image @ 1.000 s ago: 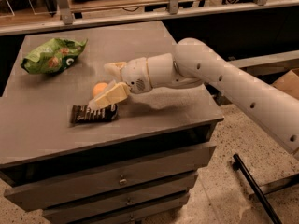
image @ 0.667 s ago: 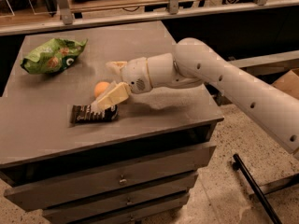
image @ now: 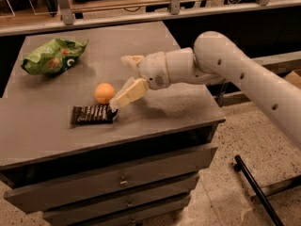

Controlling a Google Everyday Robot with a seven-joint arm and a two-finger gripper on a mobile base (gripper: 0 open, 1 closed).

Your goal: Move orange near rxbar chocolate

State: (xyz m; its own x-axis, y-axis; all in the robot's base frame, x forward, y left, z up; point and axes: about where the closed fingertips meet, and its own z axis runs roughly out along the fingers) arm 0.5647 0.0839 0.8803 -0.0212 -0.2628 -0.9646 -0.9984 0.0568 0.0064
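On the grey cabinet top (image: 42, 102), the orange (image: 104, 92) sits just beside the rxbar chocolate (image: 92, 114), with the gripper (image: 119, 82) next to it, spread wide and holding nothing.

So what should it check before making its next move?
1. The orange lies close beside the chocolate bar: ok.
2. The orange rests on the table, not lifted: ok.
3. The end effector, just right of the orange, is open and grips nothing: ok.
4. Its lower finger is clear of the orange and the bar: cannot tell.
5. The green bag sits far from the arm: ok.
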